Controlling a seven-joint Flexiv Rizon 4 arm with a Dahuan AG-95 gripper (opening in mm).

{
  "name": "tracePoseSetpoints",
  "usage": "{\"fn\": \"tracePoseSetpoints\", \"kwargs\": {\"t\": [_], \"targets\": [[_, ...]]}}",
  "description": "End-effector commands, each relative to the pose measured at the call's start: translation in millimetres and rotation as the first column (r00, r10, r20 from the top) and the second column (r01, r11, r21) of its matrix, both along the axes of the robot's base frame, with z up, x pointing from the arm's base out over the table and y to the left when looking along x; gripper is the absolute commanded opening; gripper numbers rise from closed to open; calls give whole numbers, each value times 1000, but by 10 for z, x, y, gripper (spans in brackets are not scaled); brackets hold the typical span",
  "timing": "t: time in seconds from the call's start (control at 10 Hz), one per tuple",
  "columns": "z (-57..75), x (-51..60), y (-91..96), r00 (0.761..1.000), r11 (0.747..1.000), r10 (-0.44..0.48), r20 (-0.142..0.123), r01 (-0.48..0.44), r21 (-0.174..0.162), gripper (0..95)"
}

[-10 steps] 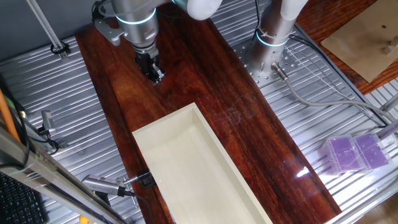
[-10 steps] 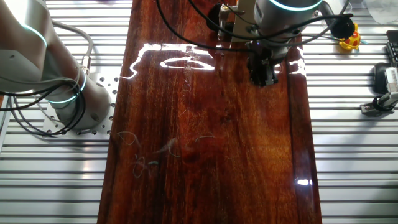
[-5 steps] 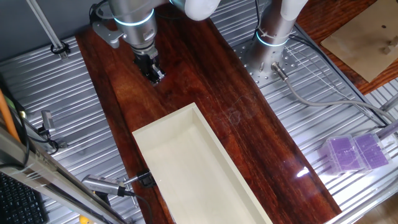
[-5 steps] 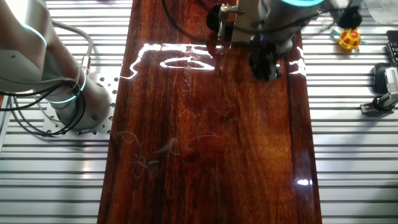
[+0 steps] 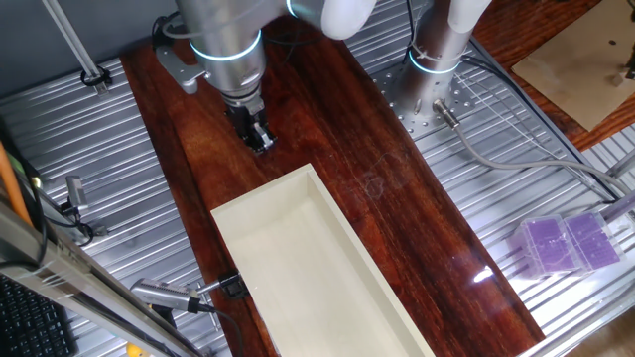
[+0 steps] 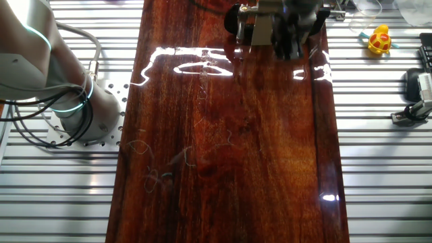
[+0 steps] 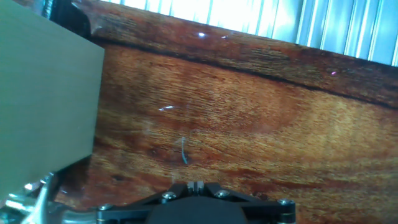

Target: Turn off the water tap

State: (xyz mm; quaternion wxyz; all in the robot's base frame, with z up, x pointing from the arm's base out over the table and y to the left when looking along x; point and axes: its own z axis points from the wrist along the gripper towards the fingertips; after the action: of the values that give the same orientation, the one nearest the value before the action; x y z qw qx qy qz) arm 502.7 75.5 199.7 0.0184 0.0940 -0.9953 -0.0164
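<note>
A chrome tap (image 5: 164,296) lies at the left edge of the wooden table, held by a black clamp (image 5: 233,287) beside the cream box (image 5: 308,268). My gripper (image 5: 261,140) hangs shut and empty over the wood just beyond the box's far end, well away from the tap. In the other fixed view the gripper (image 6: 290,47) is near the table's top edge. In the hand view the fingertips (image 7: 196,185) are pressed together above bare wood, with the box wall (image 7: 43,99) at the left. A chrome and black part (image 7: 56,9) shows at the top left corner.
A second arm's base (image 5: 437,59) stands at the table's far right edge, also seen in the other fixed view (image 6: 61,88). A purple case (image 5: 571,243) lies on the metal slats at right. Cables run across the slats. A yellow toy (image 6: 379,42) sits off the table.
My gripper has moved across the wood towards the far end of the cream box, still shut. Nothing else has moved.
</note>
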Motion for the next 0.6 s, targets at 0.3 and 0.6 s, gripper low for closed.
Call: {"fn": "tracePoseSetpoints", "kwargs": {"t": [0.3, 0.6], "targets": [[-2, 5, 6, 994, 991, 111, -12, -110, 73, 0], [-42, 15, 74, 995, 986, 99, -3, -98, 132, 570]]}}
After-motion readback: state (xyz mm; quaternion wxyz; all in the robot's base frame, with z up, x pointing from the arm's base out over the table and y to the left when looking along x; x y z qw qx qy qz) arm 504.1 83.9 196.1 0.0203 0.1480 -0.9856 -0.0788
